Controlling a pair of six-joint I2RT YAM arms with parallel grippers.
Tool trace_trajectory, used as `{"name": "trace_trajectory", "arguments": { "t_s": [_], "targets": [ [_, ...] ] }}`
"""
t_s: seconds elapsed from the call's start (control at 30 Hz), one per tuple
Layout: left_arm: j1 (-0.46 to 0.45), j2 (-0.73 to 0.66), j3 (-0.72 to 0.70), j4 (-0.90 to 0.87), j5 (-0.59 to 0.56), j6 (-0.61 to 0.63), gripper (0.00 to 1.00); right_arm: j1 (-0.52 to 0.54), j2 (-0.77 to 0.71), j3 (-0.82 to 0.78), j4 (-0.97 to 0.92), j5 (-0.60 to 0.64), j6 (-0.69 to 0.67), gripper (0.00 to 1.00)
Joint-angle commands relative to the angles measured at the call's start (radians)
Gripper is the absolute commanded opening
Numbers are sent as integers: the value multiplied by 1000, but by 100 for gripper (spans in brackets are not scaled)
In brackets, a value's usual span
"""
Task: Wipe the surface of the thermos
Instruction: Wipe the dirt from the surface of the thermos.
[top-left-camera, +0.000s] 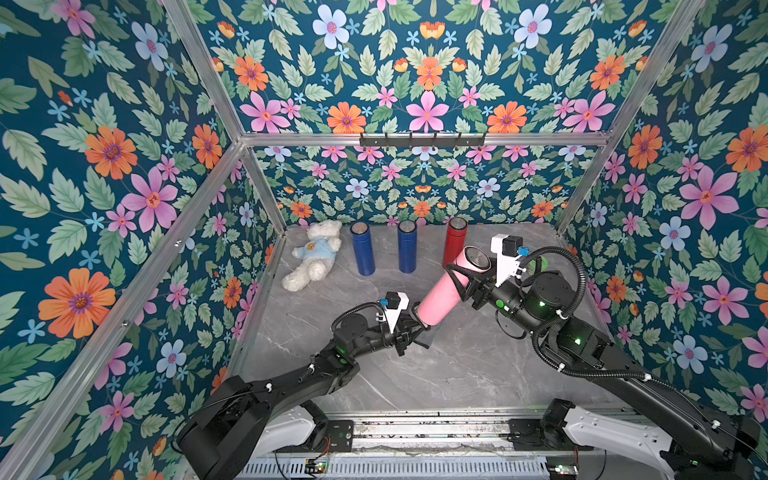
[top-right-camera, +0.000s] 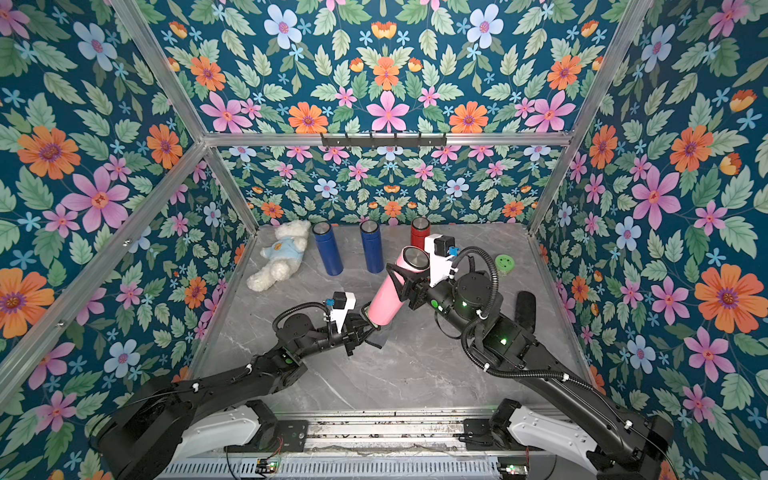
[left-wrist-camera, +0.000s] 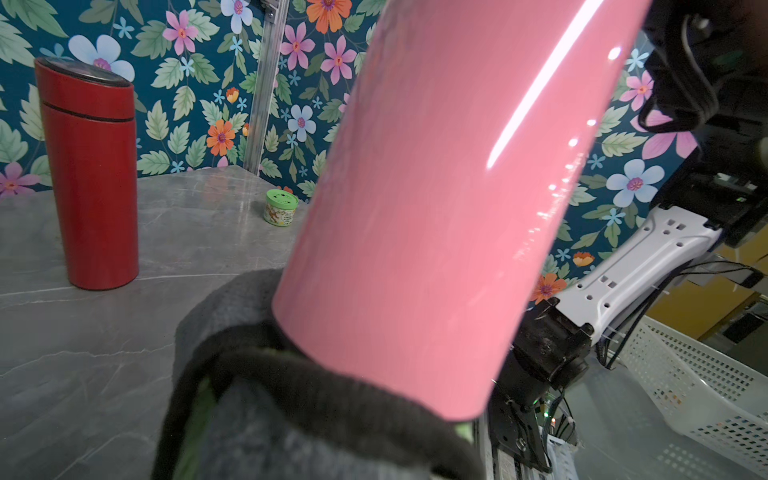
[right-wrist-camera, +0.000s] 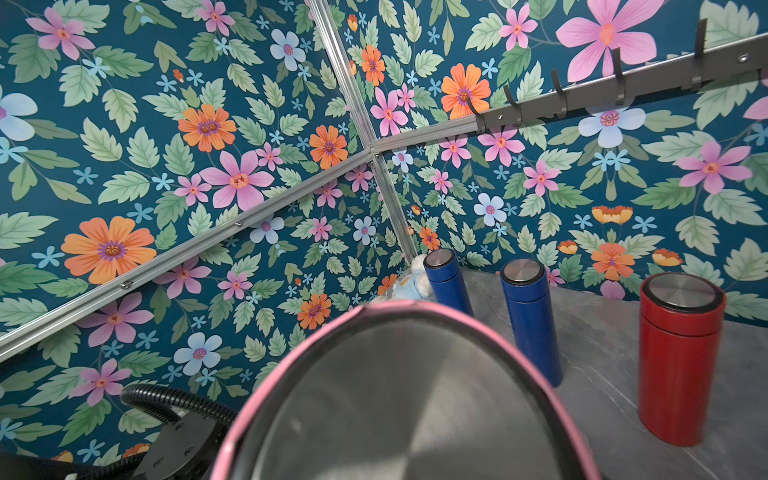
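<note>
Floral-walled booth w/ a grey marble table (top-left-camera: 457, 374). Mid-table, the pink thermos (top-left-camera: 440, 295) is held tilted, lid end up toward far right & base down toward near left. The right gripper (top-left-camera: 459, 281) clamps its upper body just below the lid, one finger each side. The left gripper (top-left-camera: 415, 328) sits at the base, jaws closed tight on a grey cloth (left-wrist-camera: 232, 316). The cloth touches the thermos's btm edge.

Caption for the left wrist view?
Tilted pink thermos with a grey cloth at its lower end; red thermos and green tub on the table behind.
</note>
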Motion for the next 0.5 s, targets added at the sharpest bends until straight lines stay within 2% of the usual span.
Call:
{"name": "trace_trajectory", "arguments": {
  "t_s": [0.0, 0.2, 0.47],
  "targets": [
    [-2, -40, 16, 100, -6, 39, 0, 1, -2, -10, -118, 49, -59, 0],
    [-1, -65, 12, 77, -20, 51, 0, 9, 4, -10, -101, 40, -52, 0],
    [-3, 33, 43, 180, 17, 10, 0, 23, 101, -12, 94, -164, 85, 0]
  ]
}}
